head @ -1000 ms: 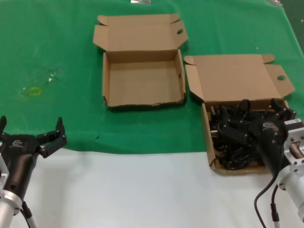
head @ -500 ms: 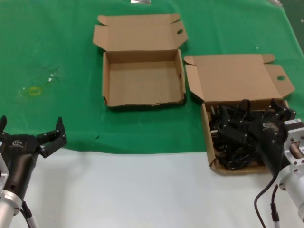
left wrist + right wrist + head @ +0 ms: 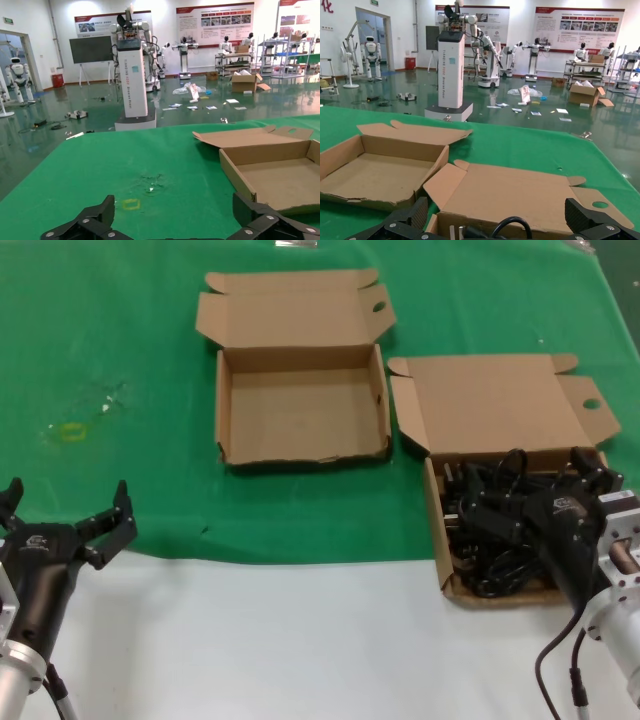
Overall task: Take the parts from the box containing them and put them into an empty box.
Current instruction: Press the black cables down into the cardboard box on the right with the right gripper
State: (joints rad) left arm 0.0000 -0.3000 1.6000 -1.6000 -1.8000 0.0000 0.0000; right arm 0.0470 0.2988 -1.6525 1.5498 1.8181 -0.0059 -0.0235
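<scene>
The green tabletop [image 3: 120,340] fills the upper frame; the empty box [image 3: 300,410] sits upper centre, its tray bare; the box of cords [image 3: 500,480] lies at right, black cords [image 3: 490,540] piled inside; the right tool [image 3: 535,495] hovers wide over them; the left tool [image 3: 65,515], lower left, spreads wide.

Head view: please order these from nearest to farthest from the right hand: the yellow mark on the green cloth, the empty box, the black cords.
From the right hand:
1. Black cords, directly under it in the right box.
2. Empty box, at centre, farther back.
3. Yellow mark, far on the left side.
</scene>
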